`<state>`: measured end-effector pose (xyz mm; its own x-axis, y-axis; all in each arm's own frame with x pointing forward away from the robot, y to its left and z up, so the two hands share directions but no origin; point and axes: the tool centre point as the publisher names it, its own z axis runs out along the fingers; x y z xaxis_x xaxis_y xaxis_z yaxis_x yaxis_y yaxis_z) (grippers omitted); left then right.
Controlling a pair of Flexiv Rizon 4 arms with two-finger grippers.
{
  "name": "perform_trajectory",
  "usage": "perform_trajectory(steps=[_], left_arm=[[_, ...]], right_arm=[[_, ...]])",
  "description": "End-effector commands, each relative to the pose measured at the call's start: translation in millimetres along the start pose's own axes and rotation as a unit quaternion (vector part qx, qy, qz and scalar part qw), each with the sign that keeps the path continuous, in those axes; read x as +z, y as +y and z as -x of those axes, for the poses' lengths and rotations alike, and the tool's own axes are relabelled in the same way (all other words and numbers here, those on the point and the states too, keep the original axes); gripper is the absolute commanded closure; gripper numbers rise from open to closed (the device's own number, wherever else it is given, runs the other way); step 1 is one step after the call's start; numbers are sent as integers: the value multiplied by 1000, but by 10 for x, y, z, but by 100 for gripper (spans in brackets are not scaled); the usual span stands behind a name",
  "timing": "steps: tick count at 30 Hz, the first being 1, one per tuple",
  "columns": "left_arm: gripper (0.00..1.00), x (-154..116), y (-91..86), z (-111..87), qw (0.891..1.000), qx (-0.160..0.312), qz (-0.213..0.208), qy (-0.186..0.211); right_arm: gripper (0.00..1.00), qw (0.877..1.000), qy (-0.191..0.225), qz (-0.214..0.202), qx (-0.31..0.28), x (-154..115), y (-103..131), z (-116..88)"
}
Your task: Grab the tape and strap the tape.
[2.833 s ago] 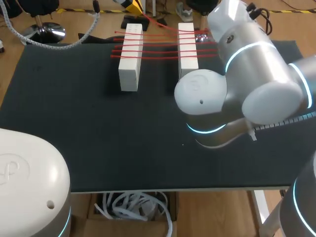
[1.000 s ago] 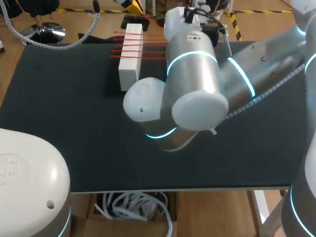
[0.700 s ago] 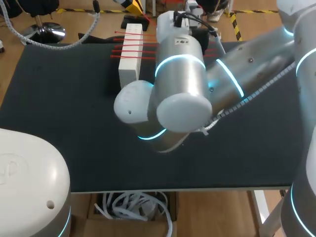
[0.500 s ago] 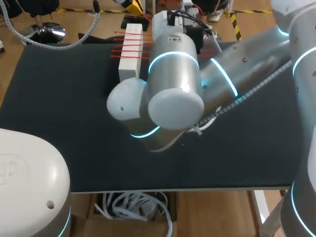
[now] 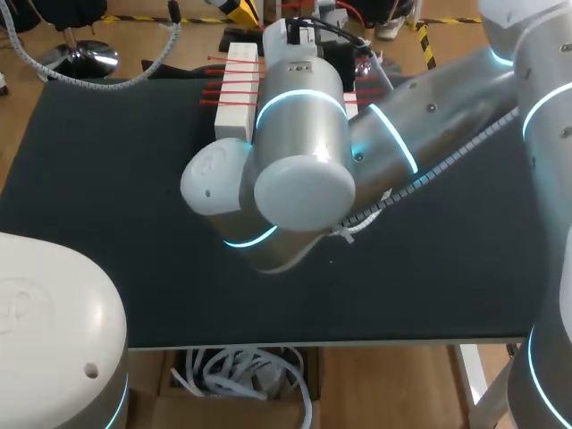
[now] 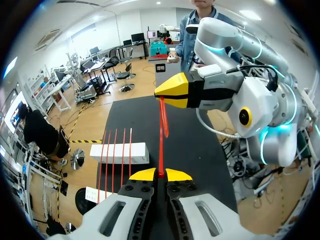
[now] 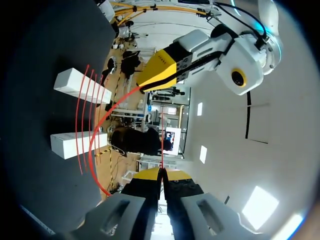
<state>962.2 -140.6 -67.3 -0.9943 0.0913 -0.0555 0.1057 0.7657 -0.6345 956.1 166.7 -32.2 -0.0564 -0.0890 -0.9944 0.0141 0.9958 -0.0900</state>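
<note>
The left tool (image 6: 160, 175) is clenched on one end of the red tape (image 6: 161, 150), and the right tool (image 7: 161, 175) is clamped on it farther along. Between them the tape's long axis runs straight ahead from the left tool's tips, over the dark desk (image 5: 107, 206) (from the right wrist it shows as a slack bow instead). It is held up in the air, higher than the white blocks (image 6: 119, 152), roughly parallel to the other red tapes (image 5: 223, 91) stretched across the two blocks.
</note>
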Motion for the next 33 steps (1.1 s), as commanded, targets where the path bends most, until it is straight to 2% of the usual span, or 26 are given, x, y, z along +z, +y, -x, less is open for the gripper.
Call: perform_trajectory(steps=[1, 33], left_arm=[[100, -7, -6, 1, 1000, -1, 2, 1], [100, -7, -6, 1, 1000, -1, 2, 1]], right_arm=[[100, 1000, 2, -1, -6, -3, 46, 1], [100, 999, 9, 2, -36, 85, 245, -89]])
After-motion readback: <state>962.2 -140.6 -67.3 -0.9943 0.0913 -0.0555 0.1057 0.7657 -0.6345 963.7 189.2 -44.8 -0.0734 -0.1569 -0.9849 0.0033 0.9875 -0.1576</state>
